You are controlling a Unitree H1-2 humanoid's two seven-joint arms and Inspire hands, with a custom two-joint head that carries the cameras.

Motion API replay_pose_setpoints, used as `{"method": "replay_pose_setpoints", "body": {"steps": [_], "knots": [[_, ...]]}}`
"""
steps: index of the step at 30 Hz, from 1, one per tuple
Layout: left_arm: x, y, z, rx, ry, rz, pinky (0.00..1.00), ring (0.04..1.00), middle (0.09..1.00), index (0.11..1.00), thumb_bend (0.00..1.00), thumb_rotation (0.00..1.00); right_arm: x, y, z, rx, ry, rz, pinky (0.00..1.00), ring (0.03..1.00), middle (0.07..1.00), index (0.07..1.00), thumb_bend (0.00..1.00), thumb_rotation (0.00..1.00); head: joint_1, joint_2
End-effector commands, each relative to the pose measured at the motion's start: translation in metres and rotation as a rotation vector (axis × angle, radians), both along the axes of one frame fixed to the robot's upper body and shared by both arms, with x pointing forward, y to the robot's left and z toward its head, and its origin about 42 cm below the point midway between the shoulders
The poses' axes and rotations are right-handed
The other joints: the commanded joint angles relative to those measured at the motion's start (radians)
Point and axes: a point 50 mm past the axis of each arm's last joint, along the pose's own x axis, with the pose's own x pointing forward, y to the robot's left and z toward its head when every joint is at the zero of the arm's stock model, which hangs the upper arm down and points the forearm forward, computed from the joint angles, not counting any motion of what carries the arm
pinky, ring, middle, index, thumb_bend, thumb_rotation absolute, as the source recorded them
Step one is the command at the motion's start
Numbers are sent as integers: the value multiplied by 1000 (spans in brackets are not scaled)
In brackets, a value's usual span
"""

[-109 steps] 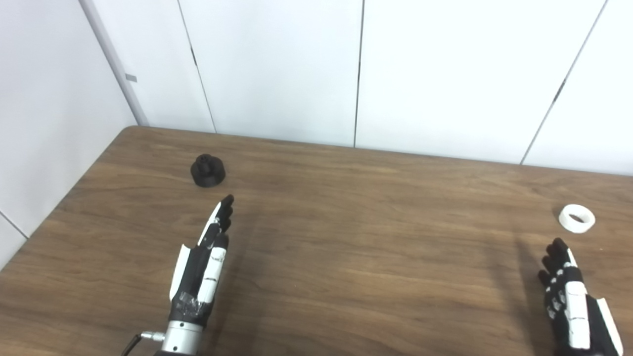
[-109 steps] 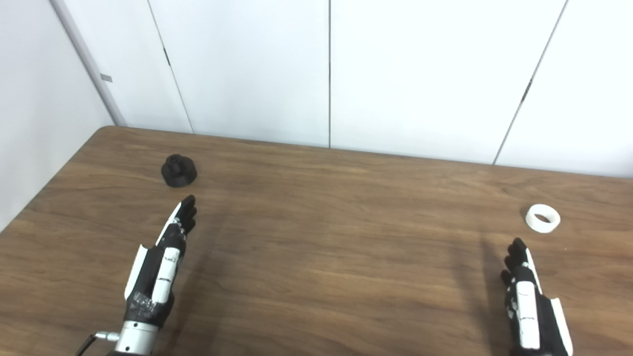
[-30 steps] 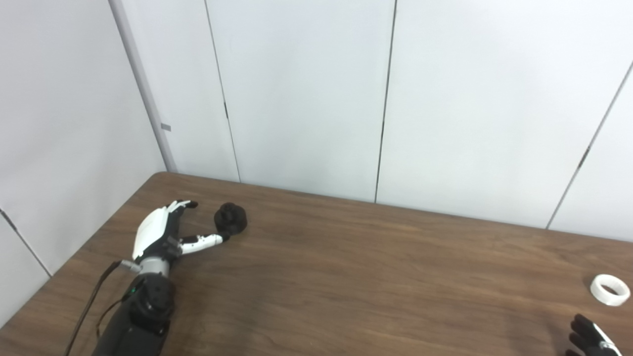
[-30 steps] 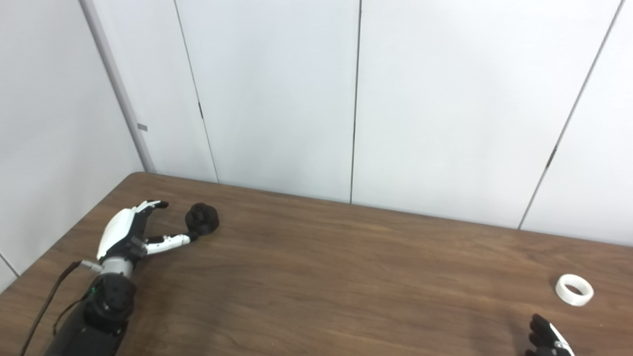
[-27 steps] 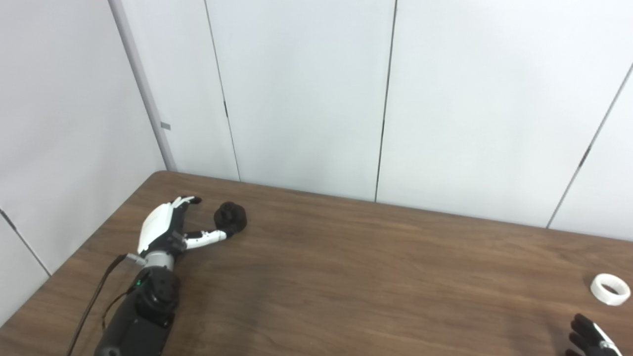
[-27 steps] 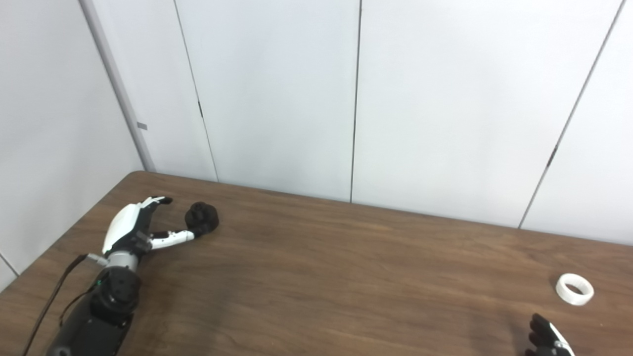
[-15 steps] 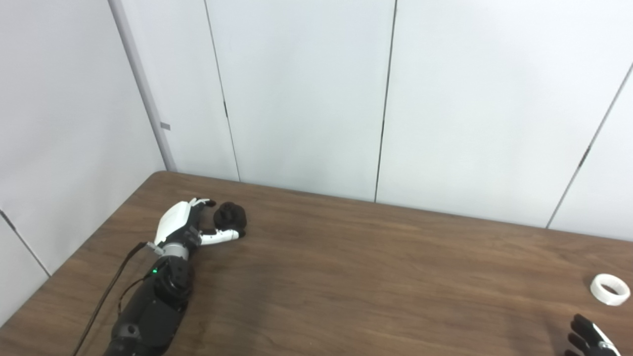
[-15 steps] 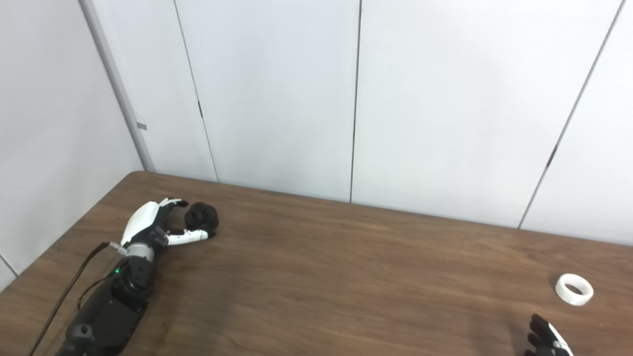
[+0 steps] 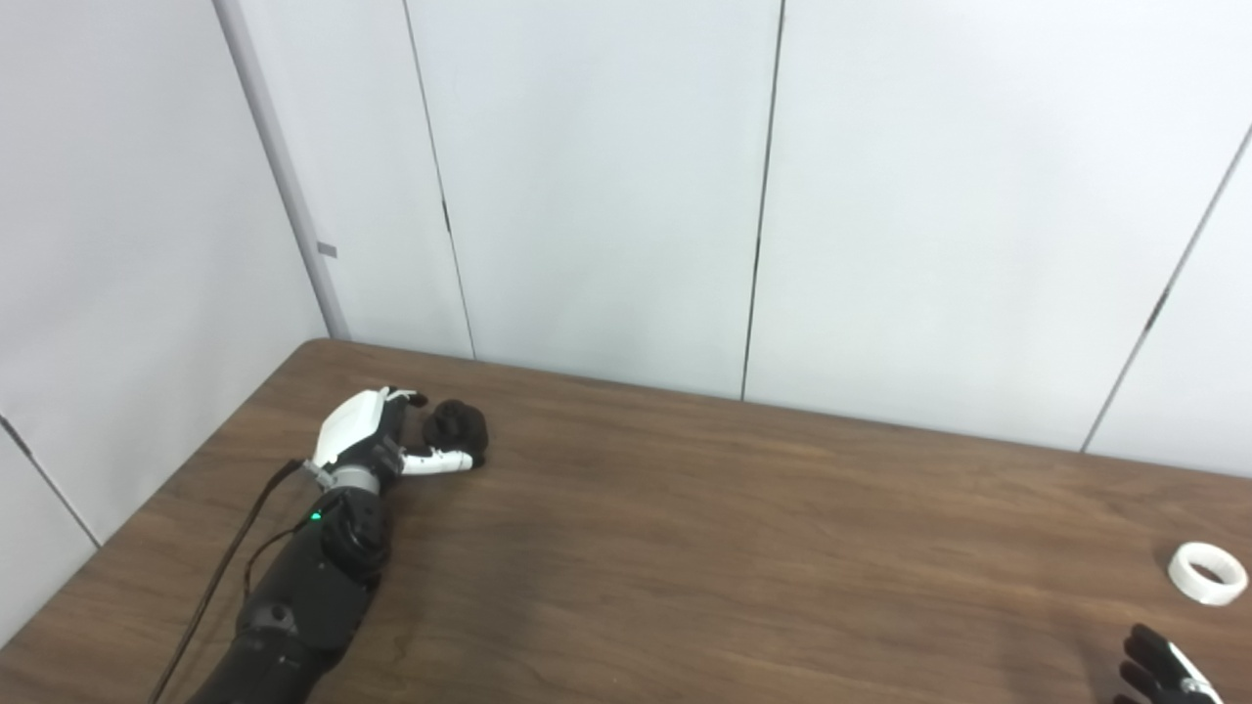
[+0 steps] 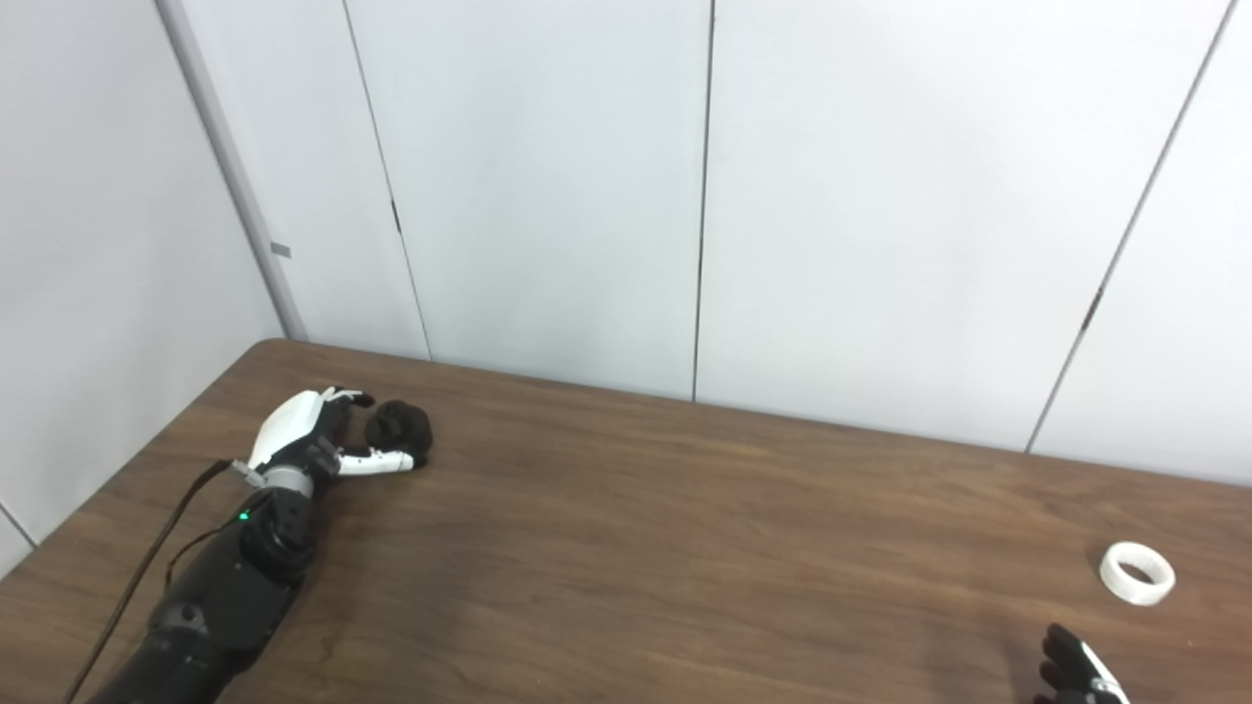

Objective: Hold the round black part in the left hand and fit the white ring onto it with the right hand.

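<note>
The round black part stands on the wooden table near its far left corner. My left hand lies against the part's left side. Its thumb runs along the near side of the part and its fingers reach round the far side, still apart and not clamped. The white ring lies flat at the far right of the table. Only the fingertips of my right hand show at the bottom right corner, stretched out, holding nothing, a little short of the ring.
White wall panels close off the table's back edge and left side just behind the black part. A black cable trails along my left forearm.
My left hand has slid right and forward against the black part, with thumb and fingers now on either side of it. The ring and the right hand have stayed put.
</note>
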Motion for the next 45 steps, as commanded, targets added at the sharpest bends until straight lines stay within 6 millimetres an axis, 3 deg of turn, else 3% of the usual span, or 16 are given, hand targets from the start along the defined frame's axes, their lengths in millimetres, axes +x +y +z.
{"method": "replay_pose_setpoints", "body": {"steps": [1, 6, 8, 11, 21, 33, 45], "knots": [[14, 13, 34, 52, -85, 13, 1000, 1000, 978, 845, 1000, 387, -2, 4, 6, -6, -13, 14, 823, 892, 898, 888, 447, 948, 1, 0], [15, 14, 33, 34, -87, 15, 1000, 1000, 972, 839, 1000, 378, -3, 6, 7, 12, -7, 23, 852, 906, 909, 899, 423, 954, -4, 1], [16, 14, 33, 27, -85, 16, 1000, 1000, 969, 836, 1000, 372, -2, 6, 8, 52, -6, 51, 943, 951, 946, 939, 376, 941, -4, 1], [16, 14, 32, 24, -83, 11, 1000, 1000, 965, 830, 1000, 366, -3, 5, 7, 77, -2, 60, 994, 978, 971, 972, 347, 890, -7, 1], [16, 10, 30, 18, -79, -31, 1000, 1000, 951, 805, 1000, 397, -6, 4, 7, 68, 10, 54, 1000, 986, 975, 968, 346, 879, -8, 0], [15, 8, 29, -3, -78, -27, 1000, 1000, 941, 773, 942, 342, -7, 4, 9, 69, 17, 55, 1000, 997, 984, 980, 326, 915, -8, 2], [14, 8, 28, -2, -92, -34, 1000, 1000, 925, 746, 948, 335, -7, 4, 9, 84, 14, 53, 1000, 996, 986, 983, 296, 888, -8, 2]]}}
